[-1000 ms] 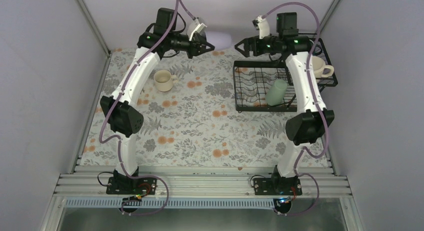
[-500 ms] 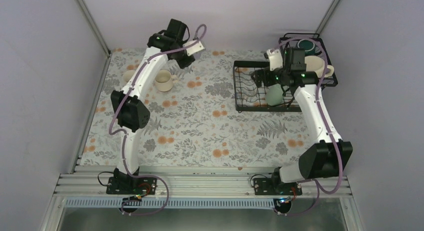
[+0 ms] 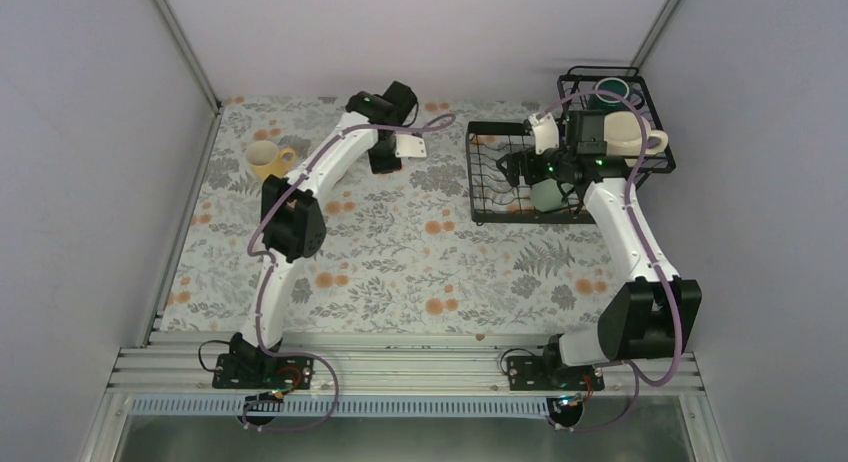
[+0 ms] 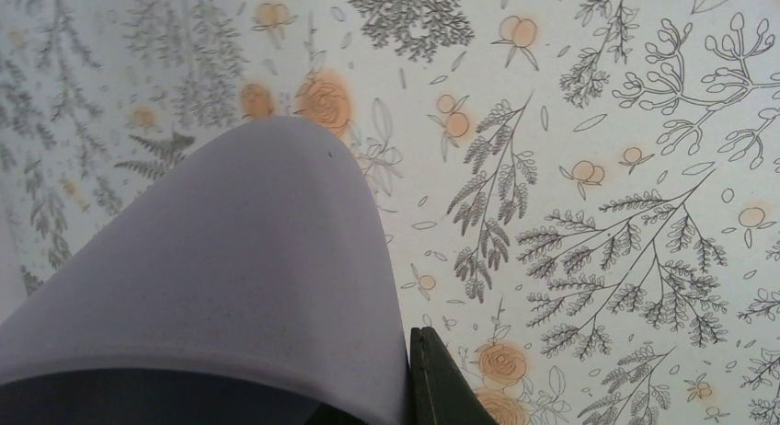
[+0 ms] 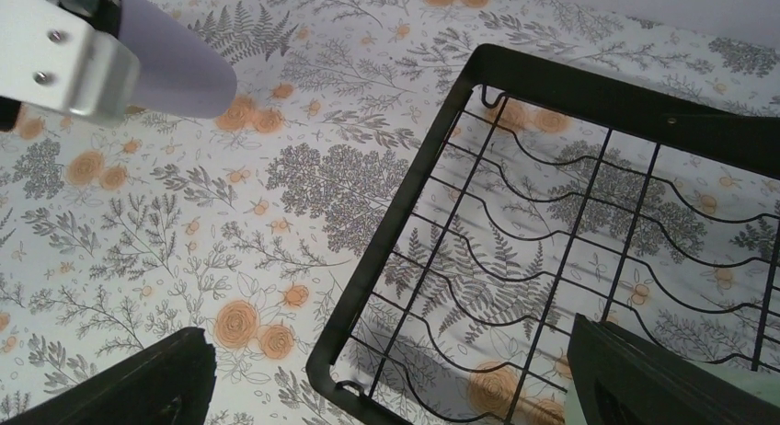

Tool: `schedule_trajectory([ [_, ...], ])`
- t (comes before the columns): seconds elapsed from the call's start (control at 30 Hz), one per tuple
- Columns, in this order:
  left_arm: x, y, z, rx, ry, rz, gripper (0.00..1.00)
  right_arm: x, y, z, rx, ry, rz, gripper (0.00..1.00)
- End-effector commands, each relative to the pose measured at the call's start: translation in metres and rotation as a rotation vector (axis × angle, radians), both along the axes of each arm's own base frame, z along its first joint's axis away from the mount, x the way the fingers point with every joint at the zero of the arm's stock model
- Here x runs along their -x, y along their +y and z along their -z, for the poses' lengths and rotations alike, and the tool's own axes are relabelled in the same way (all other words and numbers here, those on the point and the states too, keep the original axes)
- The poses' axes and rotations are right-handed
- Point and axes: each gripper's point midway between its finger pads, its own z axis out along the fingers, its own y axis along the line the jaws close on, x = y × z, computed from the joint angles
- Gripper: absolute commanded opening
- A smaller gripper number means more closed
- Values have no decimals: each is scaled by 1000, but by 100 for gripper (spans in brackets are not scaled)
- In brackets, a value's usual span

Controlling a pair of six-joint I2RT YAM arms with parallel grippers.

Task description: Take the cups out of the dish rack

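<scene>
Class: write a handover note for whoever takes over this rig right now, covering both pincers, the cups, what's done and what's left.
Left pincer: shut on the lavender tumbler, held over the cloth, not yet set down.
Right pincer: open, over the dish rack, at its flat end.
Done: yellow mug on the cloth.
Left: mint tumbler in the rack's flat end; cream mug and dark green mug in its raised end.

Lavender tumbler (image 4: pixel 230 278) above floral tablecloth (image 4: pixel 598 167)
</scene>
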Motion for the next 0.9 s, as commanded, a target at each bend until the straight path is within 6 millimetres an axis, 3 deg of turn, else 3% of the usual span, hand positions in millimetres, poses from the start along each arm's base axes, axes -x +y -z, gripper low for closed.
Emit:
schedule_trajectory([
  [0.0, 1, -1, 12, -110, -3, 34, 2, -4, -1, 2, 3, -31, -11, 98],
  [0.3, -1, -7, 42, -171, 21, 60, 2, -4, -8, 4, 3, -30, 8, 98],
  [0.7, -7, -9, 49, -173, 12, 65, 3, -3, -7, 5, -7, -25, 0, 98],
  [0.87, -12, -8, 50, -186, -8, 58, 19, -2, -7, 5, -8, -23, -1, 98],
])
